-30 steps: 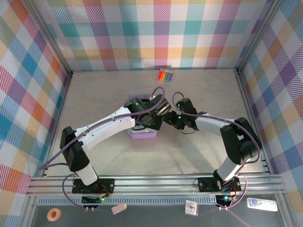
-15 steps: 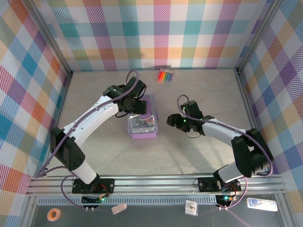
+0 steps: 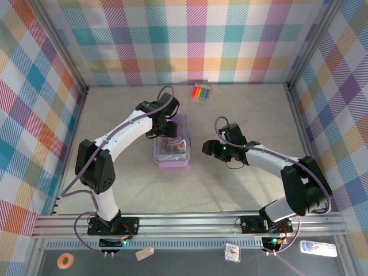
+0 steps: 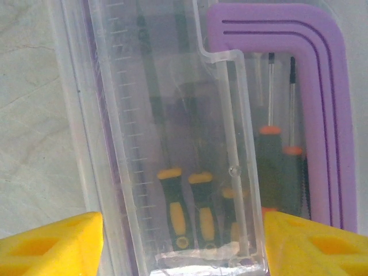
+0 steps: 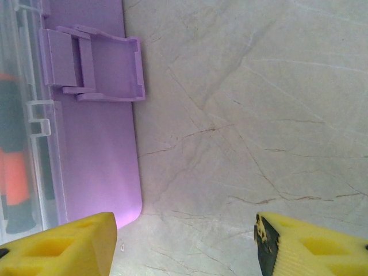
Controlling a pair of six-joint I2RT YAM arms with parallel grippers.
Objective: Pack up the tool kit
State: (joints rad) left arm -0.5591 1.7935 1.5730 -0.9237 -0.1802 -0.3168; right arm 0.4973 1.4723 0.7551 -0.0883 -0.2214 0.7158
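From the near left corner of the pale stone-look table (image 3: 115, 190), the white left arm (image 3: 123, 135) reaches out toward the middle and bends over the far end of the small rectangular plastic tool kit (image 3: 171, 150), which has a purple base. The kit lies just left of the table's centre, its long sides running from near to far. The left gripper (image 4: 184, 253) hangs right above it with its jaws standing wide. Its blocky yellow fingertips (image 4: 52, 241) sit either side of a raised strip of the clear lid (image 4: 132, 115), and I cannot tell from here whether they touch it. Under that lid lie slim screwdrivers (image 4: 172, 201) with black-and-yellow grips (a couple more with orange collars lie beside them). The curved purple handle (image 4: 328, 115) runs along the kit's right side. Farther back, near the far edge, sits a small rainbow-striped packet (image 3: 200, 92), well apart from the kit. Just beside the kit's right side is the right gripper (image 5: 183, 244) on the white right arm (image 3: 261, 156), which comes in from the near right corner. Its jaws are also spread wide and hold nothing, with bare table between the yellow tips and a purple latch (image 5: 95, 63) on the kit's edge off to one side.
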